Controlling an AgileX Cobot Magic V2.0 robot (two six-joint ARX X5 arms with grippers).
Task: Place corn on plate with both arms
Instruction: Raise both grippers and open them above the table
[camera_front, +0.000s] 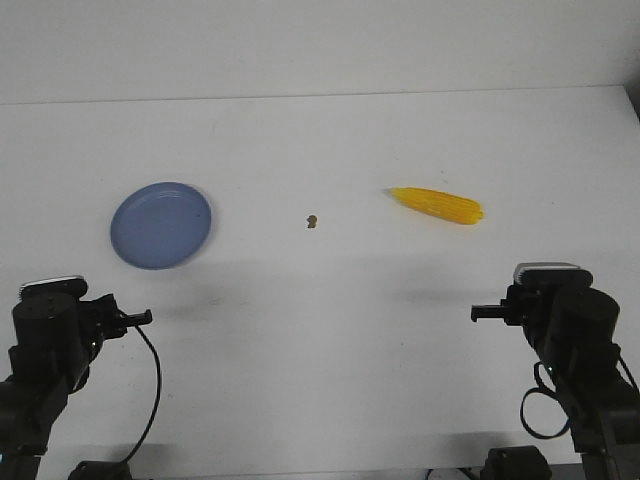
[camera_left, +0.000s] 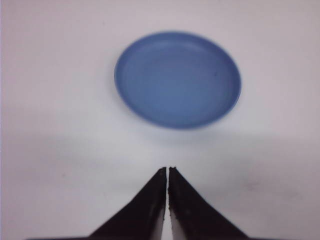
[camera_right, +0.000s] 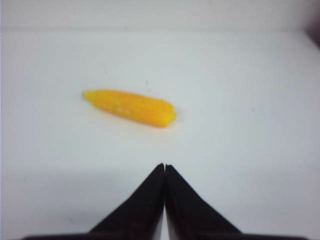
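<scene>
The yellow corn lies on its side on the white table at the right, pale tip pointing left; it also shows in the right wrist view. The blue plate sits empty at the left and also shows in the left wrist view. My left gripper is shut and empty, held above the table short of the plate; in the front view the left arm is at the near left. My right gripper is shut and empty, short of the corn; the right arm is at the near right.
A tiny brown speck lies on the table between plate and corn. The table's far edge meets a pale wall. Black cables hang by both arm bases at the near edge.
</scene>
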